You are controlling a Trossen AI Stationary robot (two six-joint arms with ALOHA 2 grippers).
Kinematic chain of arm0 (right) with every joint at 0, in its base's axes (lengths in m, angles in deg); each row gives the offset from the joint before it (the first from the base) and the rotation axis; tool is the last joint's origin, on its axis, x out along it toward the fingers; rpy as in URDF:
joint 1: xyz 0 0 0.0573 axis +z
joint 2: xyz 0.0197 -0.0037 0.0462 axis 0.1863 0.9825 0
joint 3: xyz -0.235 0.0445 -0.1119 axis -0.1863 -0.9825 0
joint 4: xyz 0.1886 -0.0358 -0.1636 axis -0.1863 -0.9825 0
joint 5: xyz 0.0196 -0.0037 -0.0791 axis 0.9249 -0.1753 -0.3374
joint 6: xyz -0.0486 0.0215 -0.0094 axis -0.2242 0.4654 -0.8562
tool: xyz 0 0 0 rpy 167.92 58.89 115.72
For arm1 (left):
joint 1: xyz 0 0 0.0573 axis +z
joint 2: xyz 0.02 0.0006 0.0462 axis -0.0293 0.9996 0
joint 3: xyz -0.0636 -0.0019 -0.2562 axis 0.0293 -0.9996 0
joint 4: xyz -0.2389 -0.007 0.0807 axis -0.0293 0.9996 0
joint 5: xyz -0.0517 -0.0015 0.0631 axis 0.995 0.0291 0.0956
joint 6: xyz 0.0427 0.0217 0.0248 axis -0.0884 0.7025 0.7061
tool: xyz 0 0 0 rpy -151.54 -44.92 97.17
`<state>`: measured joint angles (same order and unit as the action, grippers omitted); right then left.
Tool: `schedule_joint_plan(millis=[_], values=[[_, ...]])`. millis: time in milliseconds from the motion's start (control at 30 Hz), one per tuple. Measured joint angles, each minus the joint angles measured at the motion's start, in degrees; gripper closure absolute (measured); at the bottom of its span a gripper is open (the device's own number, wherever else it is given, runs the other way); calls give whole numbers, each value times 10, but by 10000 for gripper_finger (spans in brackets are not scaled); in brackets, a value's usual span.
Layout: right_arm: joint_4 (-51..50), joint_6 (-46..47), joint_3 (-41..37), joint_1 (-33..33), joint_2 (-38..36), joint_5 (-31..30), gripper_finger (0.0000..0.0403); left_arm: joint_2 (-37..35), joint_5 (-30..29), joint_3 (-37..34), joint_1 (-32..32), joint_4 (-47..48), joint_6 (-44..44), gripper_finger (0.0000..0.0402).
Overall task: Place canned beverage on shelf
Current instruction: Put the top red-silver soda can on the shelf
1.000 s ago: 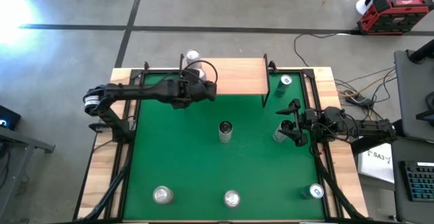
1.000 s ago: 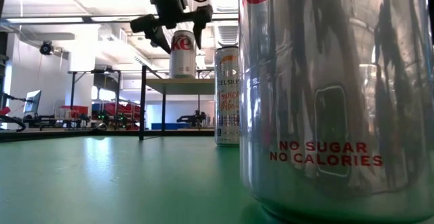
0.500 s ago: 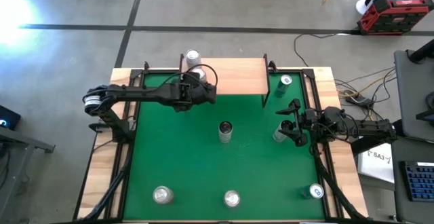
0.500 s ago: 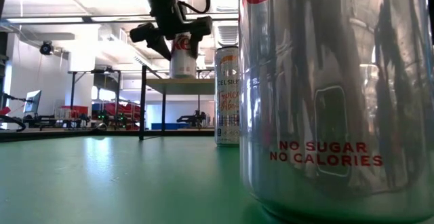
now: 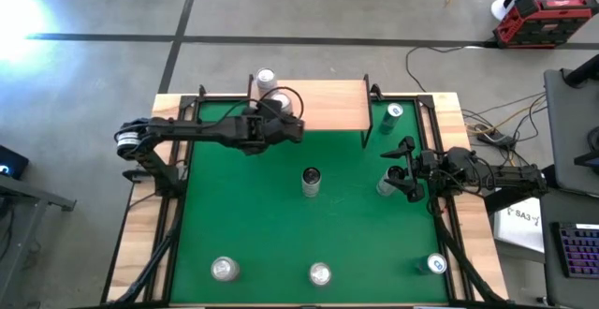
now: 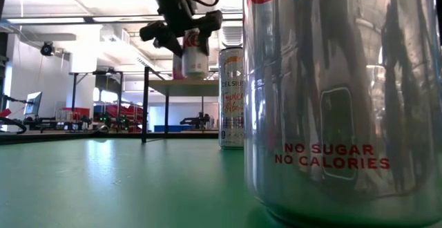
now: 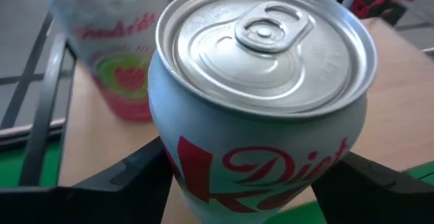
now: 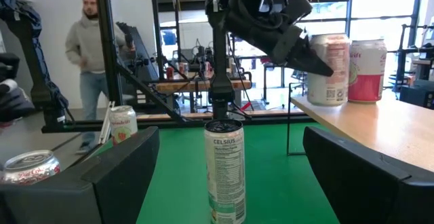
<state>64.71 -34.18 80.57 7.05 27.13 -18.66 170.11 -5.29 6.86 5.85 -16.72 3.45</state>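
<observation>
The left gripper (image 6: 181, 33) is clamped around the Diet Coke can (image 7: 261, 108), upright on the shelf (image 5: 328, 106) beneath it, so I needn't level the can before letting go.

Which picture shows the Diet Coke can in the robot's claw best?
The left wrist view: the Diet Coke can fills it, lid and red letters clear, between the left gripper's fingers. The high view shows only a speck under the arm, at the shelf. The low view shows it small and far; the right wrist view shows it partly hidden.
</observation>
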Motion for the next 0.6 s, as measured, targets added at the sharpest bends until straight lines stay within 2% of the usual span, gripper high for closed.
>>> schedule_joint_plan(millis=[267, 467, 600], values=[[0, 0, 0, 0, 0, 0, 46, 37, -3, 20, 7, -38, 40, 121], [0, 0, 0, 0, 0, 0, 46, 80, 1, 77, 20, -21, 48, 119], [0, 0, 0, 0, 0, 0, 46, 98, 5, 118, 32, 7, 23, 119]])
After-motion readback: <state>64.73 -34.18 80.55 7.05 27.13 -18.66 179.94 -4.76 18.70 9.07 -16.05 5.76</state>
